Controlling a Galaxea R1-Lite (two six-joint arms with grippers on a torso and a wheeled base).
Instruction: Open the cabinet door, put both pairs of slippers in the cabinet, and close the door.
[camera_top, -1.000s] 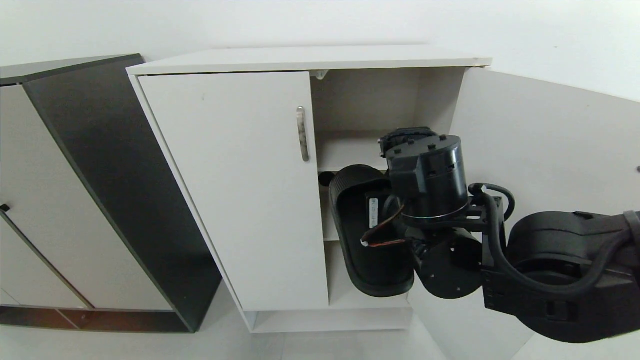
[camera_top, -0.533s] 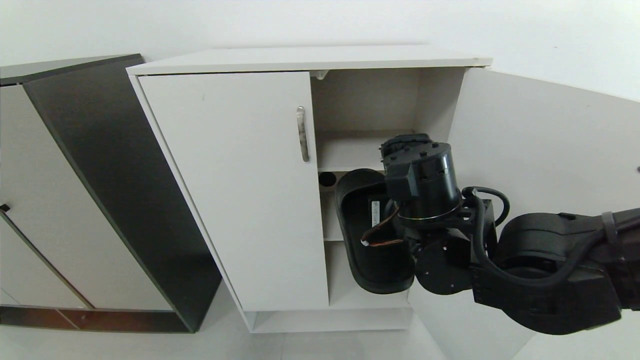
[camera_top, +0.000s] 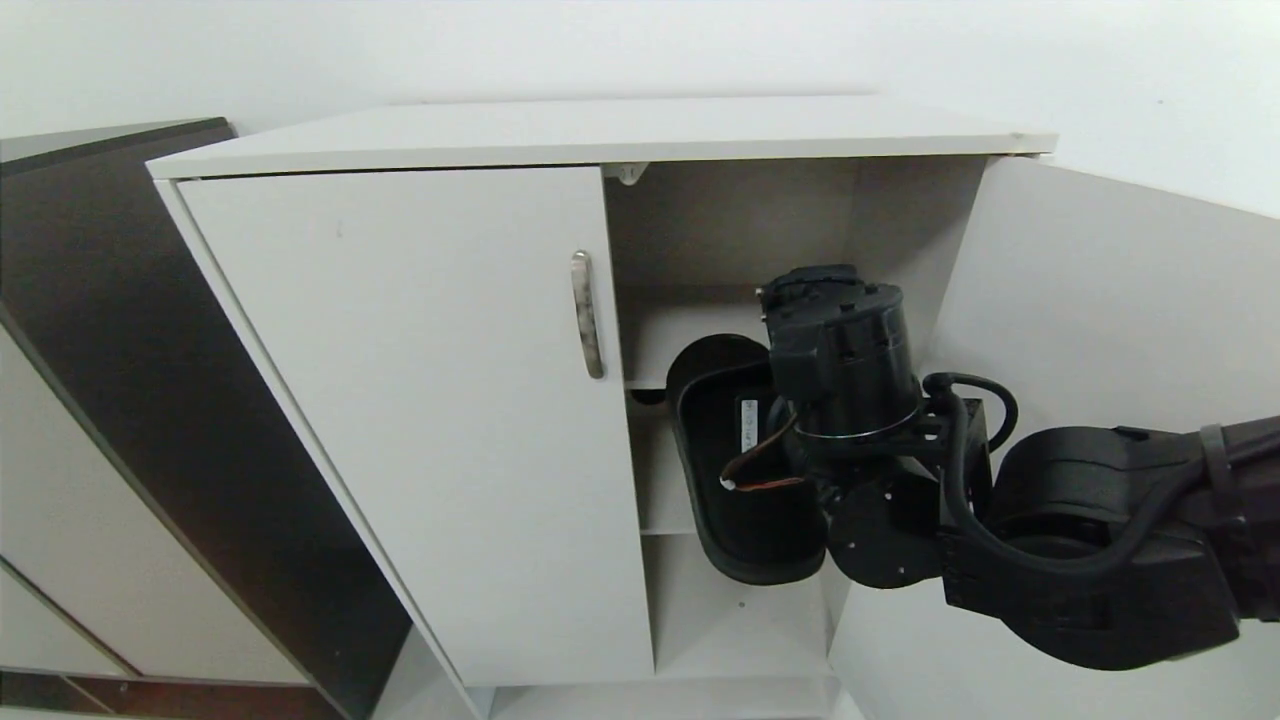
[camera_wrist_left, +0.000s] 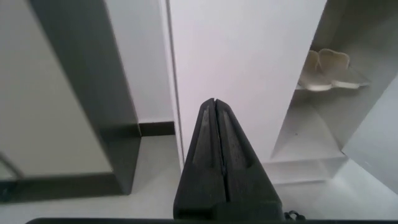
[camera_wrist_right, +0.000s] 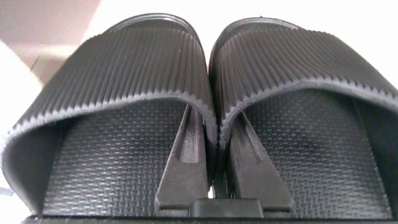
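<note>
Head view shows the white cabinet (camera_top: 600, 135) with its right door (camera_top: 1080, 300) swung open and its left door (camera_top: 400, 400) closed, a metal handle (camera_top: 586, 314) at that door's edge. A pair of black slippers (camera_top: 735, 470) is held on end in the open half, level with the middle shelf. From the wrist camera, the right gripper (camera_wrist_right: 214, 134) has one finger inside each slipper, pinching their touching side walls together. The left gripper (camera_wrist_left: 214, 106) points toward the closed door, jaws pressed together. A pale pair of slippers (camera_wrist_left: 326, 68) lies on a shelf inside the cabinet
</note>
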